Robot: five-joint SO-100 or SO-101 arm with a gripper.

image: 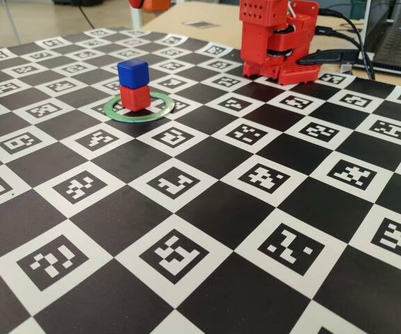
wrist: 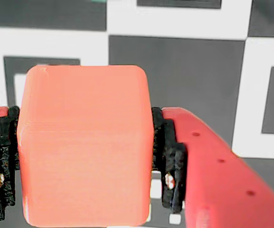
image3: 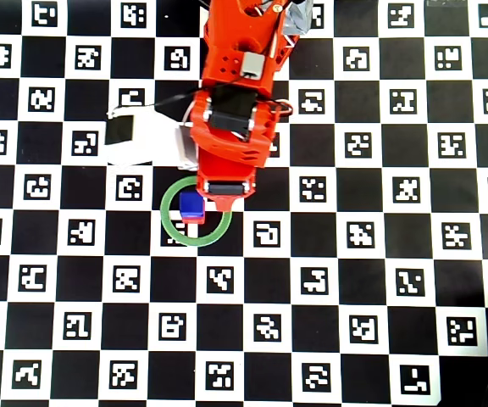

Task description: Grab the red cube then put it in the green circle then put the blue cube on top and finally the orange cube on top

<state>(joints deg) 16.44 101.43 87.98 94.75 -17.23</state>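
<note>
flat black-and-white checkerboard mat printed with square marker codes (image: 186,229) covers the work surface. beyond its far edge, a pale wooden tabletop (image: 193,17). black cables (image: 347,42) and a dark laptop (image: 399,42) at far right. even, bright light.

Wrist view: orange cube (wrist: 84,147) fills the space between the tool (wrist: 84,166) pads, its bottom just above the lower frame edge, and it hides most of the table (wrist: 175,61) under the tool. Overhead view: the arm covers the tool and the orange cube entirely, the red cube (image3: 195,219) just beside the tool end shows only as a sliver under the blue cube (image3: 191,203), and the green circle (image3: 176,231) has its upper arc hidden by the arm. Fixed view: tool tip shows at the upper edge with the orange cube, arm top cropped by the upper edge.
</note>
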